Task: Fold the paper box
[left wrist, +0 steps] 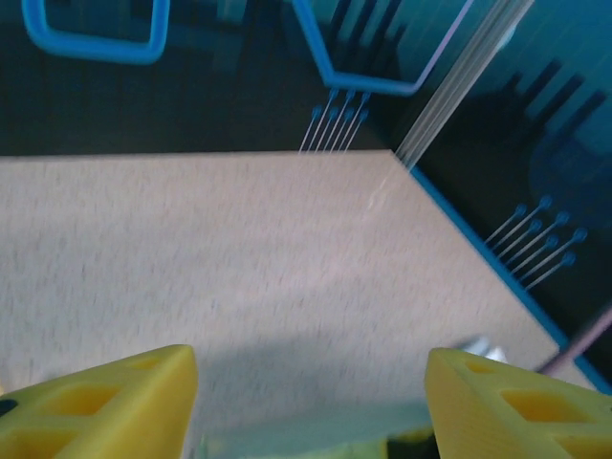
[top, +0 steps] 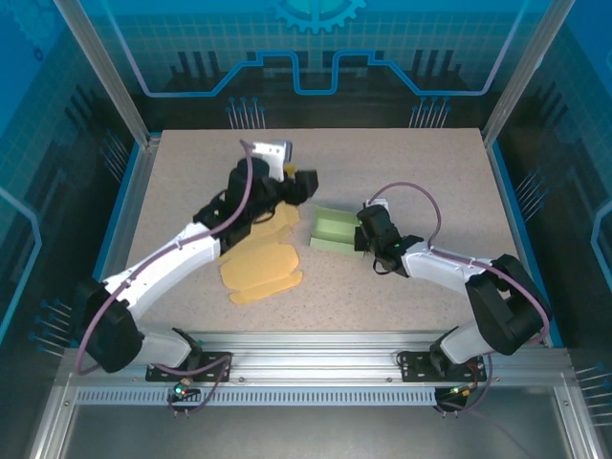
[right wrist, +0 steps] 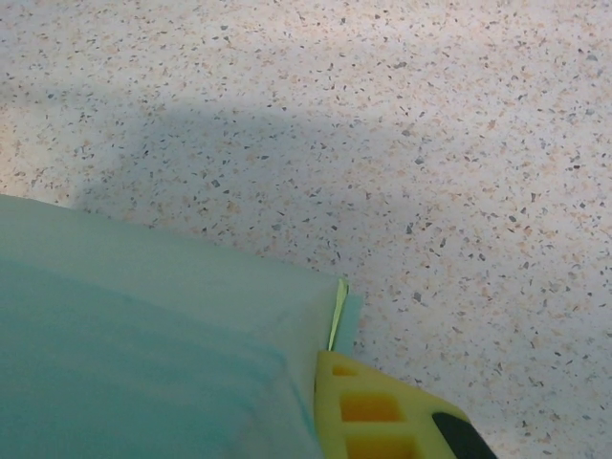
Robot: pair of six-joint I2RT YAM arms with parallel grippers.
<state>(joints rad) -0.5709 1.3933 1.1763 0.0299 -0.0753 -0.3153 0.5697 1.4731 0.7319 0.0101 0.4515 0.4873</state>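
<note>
Green paper box [top: 333,230] at the centre of the speckled table [top: 430,172]. Right gripper [top: 366,232], jaws pressed together, pinches the box's right end wall. Left gripper [top: 302,184] hovers just behind the box, its 2 yellow fingers [left wrist: 105,406] spread. Flat yellow sheet [top: 260,270] lies near the box.

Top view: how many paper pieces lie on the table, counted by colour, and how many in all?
green box, folded: 1
yellow sheet, flat: 1
Total: 2
</note>
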